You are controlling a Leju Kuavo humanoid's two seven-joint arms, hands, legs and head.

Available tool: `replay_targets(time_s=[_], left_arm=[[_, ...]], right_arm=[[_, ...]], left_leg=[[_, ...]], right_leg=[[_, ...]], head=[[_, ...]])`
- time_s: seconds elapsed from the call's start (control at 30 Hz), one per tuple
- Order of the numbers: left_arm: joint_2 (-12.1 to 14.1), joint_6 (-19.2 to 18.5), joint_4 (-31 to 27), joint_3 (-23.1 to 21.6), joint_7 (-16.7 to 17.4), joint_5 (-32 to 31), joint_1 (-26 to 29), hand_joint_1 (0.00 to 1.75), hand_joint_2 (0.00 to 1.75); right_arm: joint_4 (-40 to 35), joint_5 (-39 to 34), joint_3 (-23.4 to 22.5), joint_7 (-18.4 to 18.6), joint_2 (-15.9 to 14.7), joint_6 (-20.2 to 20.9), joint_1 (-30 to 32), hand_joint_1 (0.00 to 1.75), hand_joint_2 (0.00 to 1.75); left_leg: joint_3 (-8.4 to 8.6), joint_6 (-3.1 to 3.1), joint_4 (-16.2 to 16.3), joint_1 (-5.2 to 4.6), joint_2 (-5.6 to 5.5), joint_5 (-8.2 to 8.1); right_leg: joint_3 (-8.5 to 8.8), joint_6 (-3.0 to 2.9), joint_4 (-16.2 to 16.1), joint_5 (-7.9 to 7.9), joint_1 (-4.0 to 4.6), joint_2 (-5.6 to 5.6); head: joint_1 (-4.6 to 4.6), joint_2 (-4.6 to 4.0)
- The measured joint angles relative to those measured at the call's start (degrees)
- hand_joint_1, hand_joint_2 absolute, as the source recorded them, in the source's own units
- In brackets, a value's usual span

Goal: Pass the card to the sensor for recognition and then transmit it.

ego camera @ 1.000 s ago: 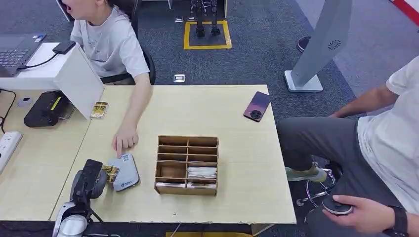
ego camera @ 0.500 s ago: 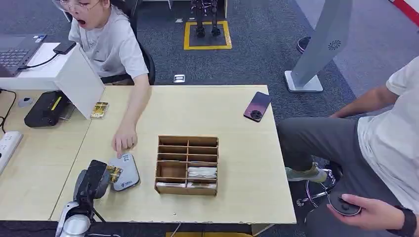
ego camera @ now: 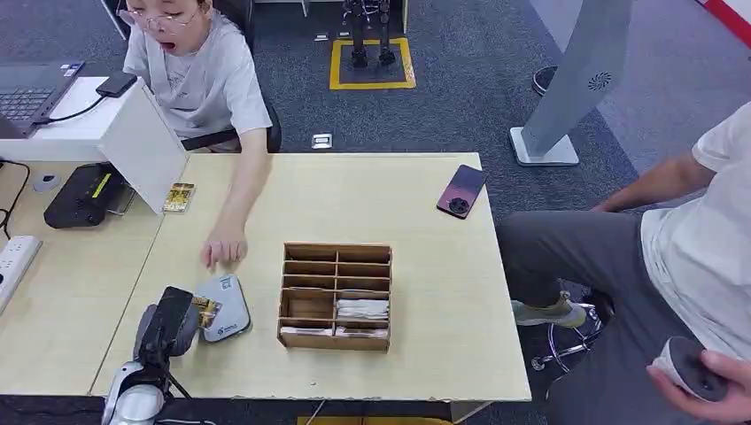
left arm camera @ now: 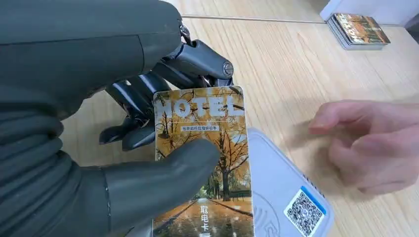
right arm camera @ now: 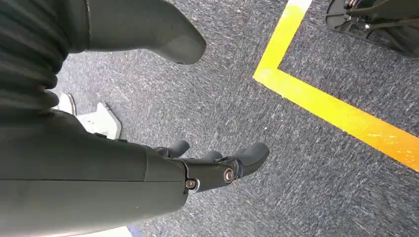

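The robot's left hand (left arm camera: 123, 148) pinches one hotel key card (left arm camera: 205, 163) between the thick thumb on its printed face and the dark fingers (left arm camera: 133, 106) behind, and the card hangs partly over the near end of the grey card reader (left arm camera: 286, 197) on the table (ego camera: 425, 195), with the reader's QR sticker uncovered. From the head view the card's edge overlaps the reader (ego camera: 223, 306); whether it touches or hovers just above I cannot tell. A person's hand (left arm camera: 370, 143) rests on the table just beside the reader's far end.

The card looks thin, stiff, light and glossy, so I'd judge it slippery under a smooth thumb pad and apt to pivot if held at one corner only. The hold sits along one long edge, near the middle, which leaves most of the face free for the reader; that seems the right place, since a firm flat pinch there should keep it level.

The right hand (right arm camera: 217, 168) hangs beside the body over the carpet, fingers loosely spread, holding nothing.

Counting: one card in hand, one reader, one small stack of similar cards (left arm camera: 358, 30) farther up the table, one wooden compartment box (ego camera: 336, 297), one phone (ego camera: 460, 189)
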Motion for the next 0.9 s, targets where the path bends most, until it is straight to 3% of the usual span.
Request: replay_targets(time_s=[0.17,0.27,0.4,0.5,0.6,0.9], left_arm=[[-0.04,-0.13,0.11,0.00,0.00,0.09,0.00,1.75,1.75],[-0.13,-2.85,0.11,0.09,-0.55,4.93,0.01,1.75,1.75],[-0.70,-8.94,0.02,1.86,-3.73,21.07,0.26,1.75,1.75],[-0.79,-8.57,-1.83,2.05,-5.87,30.53,0.80,1.75,1.75],[-0.63,-6.18,-5.89,3.32,-11.78,39.11,-0.18,1.75,1.75],[0.48,-3.74,-13.72,3.87,-14.49,39.76,-3.15,1.75,1.75]], right_arm=[[0.00,-0.02,0.00,0.04,0.00,0.00,0.00,0.00,1.75],[0.00,-0.04,0.04,0.04,0.00,-0.04,0.00,0.00,1.75],[0.00,-0.02,0.48,0.04,0.00,-0.30,0.00,0.00,1.75],[0.00,-0.29,0.90,0.04,0.00,-0.39,0.04,0.00,1.75],[0.00,-0.46,1.46,-0.15,0.00,-0.54,0.00,0.00,1.75],[0.00,-0.68,2.23,-0.46,0.00,-0.96,-0.23,0.00,1.75]], left_leg=[[0.00,0.00,0.00,0.00,0.00,0.00],[0.01,0.00,0.00,0.00,-0.01,0.00],[0.00,0.00,0.00,0.01,-0.03,0.01],[-0.01,0.00,0.00,0.01,-0.02,0.01],[-0.03,0.02,0.01,0.03,-0.04,0.04],[-0.01,0.02,0.01,0.00,-0.04,0.04]], right_leg=[[0.00,0.00,0.00,0.00,0.00,0.00],[0.01,0.00,0.00,0.00,0.00,-0.02],[0.03,0.00,0.00,0.00,0.00,-0.06],[0.00,0.00,0.00,0.00,0.01,-0.05],[-0.02,0.00,0.00,0.00,0.02,-0.07],[0.00,-0.01,0.00,0.01,0.01,-0.06]], head=[[0.00,0.00],[-0.02,0.00],[0.00,0.00],[-0.02,0.00],[0.00,0.00],[0.02,0.00]])
